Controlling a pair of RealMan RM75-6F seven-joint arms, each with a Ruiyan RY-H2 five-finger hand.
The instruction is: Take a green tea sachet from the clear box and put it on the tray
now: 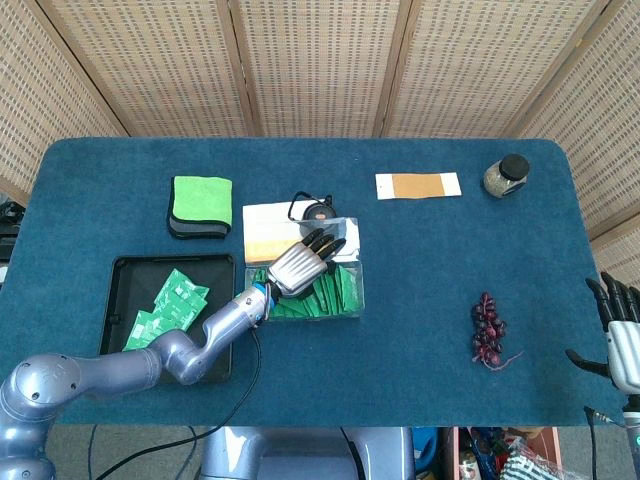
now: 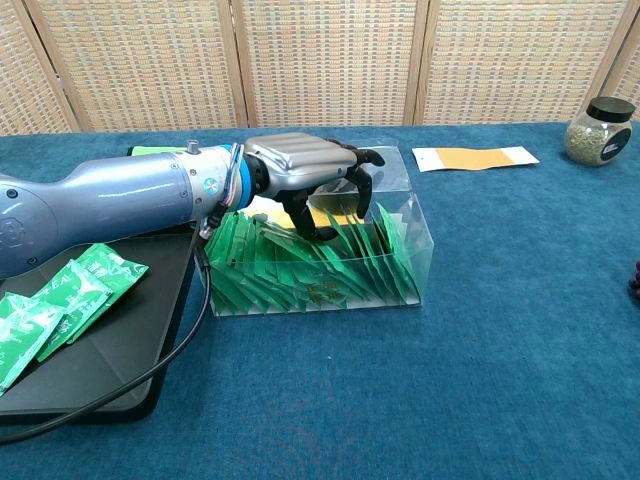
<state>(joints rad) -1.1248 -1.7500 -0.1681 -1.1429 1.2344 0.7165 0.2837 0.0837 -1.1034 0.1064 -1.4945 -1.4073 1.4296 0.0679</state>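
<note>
The clear box point(image 1: 352, 296) point(image 2: 405, 292) stands in the middle of the table, packed with upright green tea sachets point(image 1: 328, 294) point(image 2: 300, 278). My left hand point(image 1: 300, 264) point(image 2: 305, 168) hangs over the box's back half. Its fingers curve down among the sachet tops and the thumb sits apart from them. I see no sachet pinched between them. The black tray point(image 1: 118, 272) point(image 2: 120, 372) lies left of the box, with several green sachets point(image 1: 168, 304) point(image 2: 62, 298) on it. My right hand point(image 1: 620, 338) hovers at the table's near right corner, fingers spread, holding nothing.
A folded green cloth point(image 1: 200, 204) lies behind the tray. A white and orange pad with a black round object point(image 1: 318, 210) sits behind the box. Further right are an orange packet point(image 1: 418, 185) point(image 2: 470, 158), a lidded jar point(image 1: 506, 176) point(image 2: 598, 130) and a bunch of dark grapes point(image 1: 488, 330).
</note>
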